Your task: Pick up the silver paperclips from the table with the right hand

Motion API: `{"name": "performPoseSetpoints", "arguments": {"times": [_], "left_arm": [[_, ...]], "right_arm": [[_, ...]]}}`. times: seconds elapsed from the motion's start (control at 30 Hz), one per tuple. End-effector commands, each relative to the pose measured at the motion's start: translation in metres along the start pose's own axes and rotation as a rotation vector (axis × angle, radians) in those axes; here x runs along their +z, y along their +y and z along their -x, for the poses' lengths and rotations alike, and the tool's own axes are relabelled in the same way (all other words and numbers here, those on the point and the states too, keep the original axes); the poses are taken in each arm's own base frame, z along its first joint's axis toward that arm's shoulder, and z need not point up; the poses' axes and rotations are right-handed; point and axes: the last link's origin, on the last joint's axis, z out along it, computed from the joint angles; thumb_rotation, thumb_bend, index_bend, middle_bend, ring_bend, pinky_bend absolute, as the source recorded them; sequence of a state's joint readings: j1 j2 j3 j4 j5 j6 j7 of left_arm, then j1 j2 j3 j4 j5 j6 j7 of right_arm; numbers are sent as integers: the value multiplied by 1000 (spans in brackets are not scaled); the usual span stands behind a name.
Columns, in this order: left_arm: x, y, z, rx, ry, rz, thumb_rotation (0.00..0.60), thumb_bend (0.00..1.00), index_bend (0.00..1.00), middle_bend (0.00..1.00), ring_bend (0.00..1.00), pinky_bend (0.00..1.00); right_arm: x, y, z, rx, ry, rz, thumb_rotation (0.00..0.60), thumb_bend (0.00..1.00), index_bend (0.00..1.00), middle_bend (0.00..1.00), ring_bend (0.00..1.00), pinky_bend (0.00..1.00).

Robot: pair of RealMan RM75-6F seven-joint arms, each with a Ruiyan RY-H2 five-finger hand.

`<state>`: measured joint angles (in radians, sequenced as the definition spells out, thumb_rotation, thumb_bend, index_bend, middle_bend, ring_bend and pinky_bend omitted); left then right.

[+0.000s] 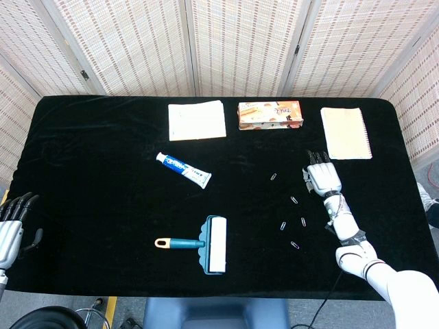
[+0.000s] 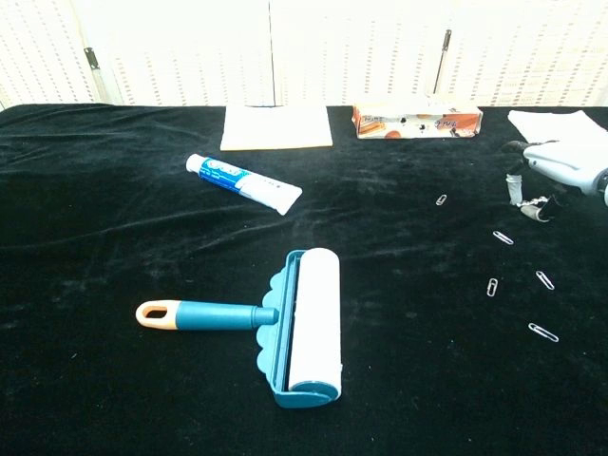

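Note:
Several silver paperclips lie loose on the black cloth right of centre, such as one (image 1: 274, 176) to the far side, one (image 1: 293, 200) mid-group and one (image 1: 295, 245) nearest me; the chest view shows the same clips (image 2: 503, 237). My right hand (image 1: 322, 177) hangs just right of the cluster, palm down, its fingertips (image 2: 519, 193) bent onto the cloth. Something small and silvery glints between the fingertips, but I cannot tell whether a clip is pinched. My left hand (image 1: 10, 226) rests at the table's near left edge, fingers apart, holding nothing.
A teal lint roller (image 1: 206, 244) lies at centre front and a toothpaste tube (image 1: 183, 170) behind it. Along the far edge sit a white cloth (image 1: 197, 120), a snack box (image 1: 270, 114) and a notebook (image 1: 346, 132).

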<state>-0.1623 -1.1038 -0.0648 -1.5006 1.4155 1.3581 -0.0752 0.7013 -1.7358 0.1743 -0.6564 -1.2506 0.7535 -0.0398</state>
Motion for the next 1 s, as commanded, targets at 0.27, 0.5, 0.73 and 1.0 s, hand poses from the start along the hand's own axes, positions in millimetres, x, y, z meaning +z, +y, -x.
{"name": "performPoseSetpoints", "arguments": {"times": [0.27, 0.5, 0.73, 1.0], "left_arm": [[1, 0, 1, 2, -1, -2, 600, 556, 32, 63, 70, 0], [4, -2, 2, 5, -2, -16, 600, 556, 30, 63, 69, 0], [6, 0, 3, 9, -7, -12, 600, 556, 29, 63, 69, 0], [6, 1, 3, 6, -9, -6, 600, 556, 29, 63, 68, 0]], "right_arm": [[1, 4, -5, -24, 64, 17, 600, 645, 984, 144, 62, 0], [0, 6, -13, -25, 117, 0, 600, 675, 1000, 202, 130, 0], [-7, 11, -25, -19, 187, -8, 600, 683, 1000, 213, 142, 0], [-22, 2, -40, -12, 257, -73, 600, 683, 1000, 213, 143, 0]]}}
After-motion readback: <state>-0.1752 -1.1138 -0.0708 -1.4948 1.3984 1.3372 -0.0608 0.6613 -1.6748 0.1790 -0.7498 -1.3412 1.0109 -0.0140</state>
